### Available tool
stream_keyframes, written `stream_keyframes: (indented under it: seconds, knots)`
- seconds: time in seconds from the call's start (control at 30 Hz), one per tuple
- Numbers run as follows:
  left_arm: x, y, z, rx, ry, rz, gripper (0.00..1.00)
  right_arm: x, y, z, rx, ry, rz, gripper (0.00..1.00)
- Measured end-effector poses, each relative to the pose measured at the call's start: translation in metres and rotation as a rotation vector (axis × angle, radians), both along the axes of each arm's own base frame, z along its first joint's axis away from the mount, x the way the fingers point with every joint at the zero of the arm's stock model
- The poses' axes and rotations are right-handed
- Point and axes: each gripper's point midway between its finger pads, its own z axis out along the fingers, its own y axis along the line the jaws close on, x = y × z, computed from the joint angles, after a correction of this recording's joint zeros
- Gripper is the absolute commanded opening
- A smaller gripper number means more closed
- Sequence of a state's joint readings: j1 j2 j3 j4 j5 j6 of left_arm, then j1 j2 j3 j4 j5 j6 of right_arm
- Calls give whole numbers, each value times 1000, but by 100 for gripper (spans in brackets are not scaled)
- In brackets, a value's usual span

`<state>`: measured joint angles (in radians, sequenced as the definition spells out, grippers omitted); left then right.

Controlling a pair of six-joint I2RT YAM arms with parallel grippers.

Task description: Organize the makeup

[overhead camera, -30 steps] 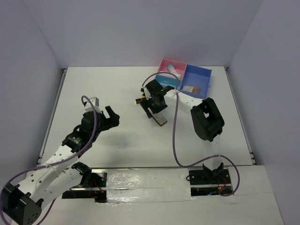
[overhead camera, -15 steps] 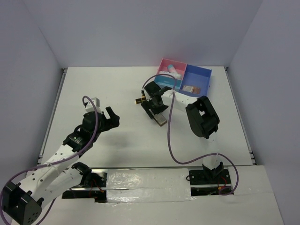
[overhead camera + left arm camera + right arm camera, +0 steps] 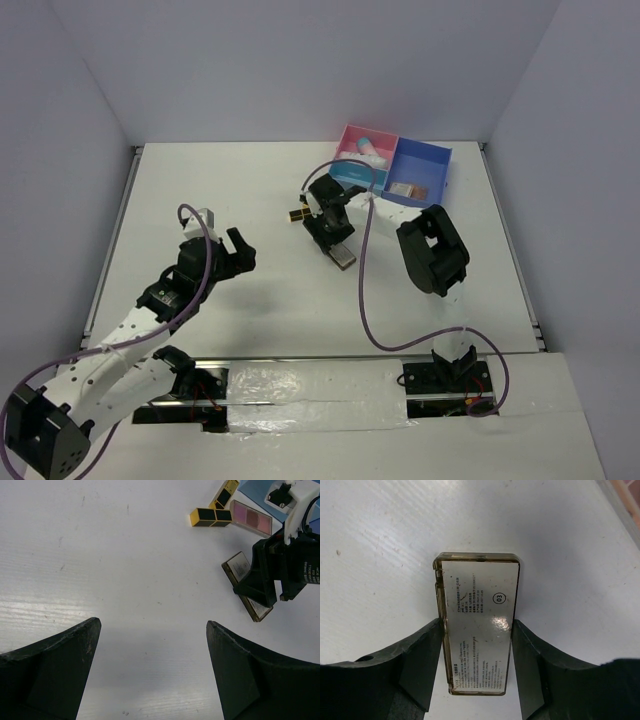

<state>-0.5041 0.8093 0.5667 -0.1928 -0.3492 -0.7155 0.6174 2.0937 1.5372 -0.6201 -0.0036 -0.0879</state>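
1. The fingers (image 3: 420, 672) of the right gripper (image 3: 476, 627) press against both long sides of the brown palette (image 3: 477, 645), one on each side, about half closed on it. The palette lies flat on the table with its printed label facing up.
2. The fingers (image 3: 55, 665) of the left gripper (image 3: 152, 630) are spread as wide as they go and hold nothing. They hang over bare table, left of the middle in the top view.
3. In the top view the brown palette sits just right of the frame's centre. Its lower end sticks out from under the right gripper.
4. Just above and left of it lie two black-and-gold lipsticks (image 3: 210, 516), close together, with a pink palette (image 3: 251, 516) right beside them on the table.
5. Further to the upper right, near the table's far edge, stands a box (image 3: 440, 152) with pink, teal and blue compartments. A white tube (image 3: 367, 147) lies in the pink compartment and a small palette (image 3: 405, 190) in the blue one.
6. The table (image 3: 250, 190) is white and matte with faint scuffs. Metal rails (image 3: 112, 240) run along its left and right edges, and shiny clear tape (image 3: 310, 385) covers the near edge between the arm bases.
7. Plain pale grey walls (image 3: 300, 70) close the table in on the left, far and right sides.
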Motion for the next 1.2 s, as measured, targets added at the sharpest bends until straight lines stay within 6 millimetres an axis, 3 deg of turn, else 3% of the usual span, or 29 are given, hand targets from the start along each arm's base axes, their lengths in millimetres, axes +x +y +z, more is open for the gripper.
stream_keyframes:
  seconds: [0.2,0.3,0.5,0.63,1.0,1.2]
  knots:
    - [1,-2,-1,-3,1,-6,99,-19,-12,6,-10,8,66,24]
    - [3,-4,0,-8,-2,-11,99,-24,-19,27,-8,-36,104,23]
    - [6,-8,-5,-8,11,-20,99,3,-39,113,22,-322,177,23]
    - [6,-9,-5,-12,12,-26,99,35,-70,156,-27,-507,180,22]
    - [6,-10,-9,-30,20,-21,99,105,-185,168,-274,-569,121,20]
    - [6,-11,-11,-29,25,-21,99,129,-215,161,-407,-599,143,20]
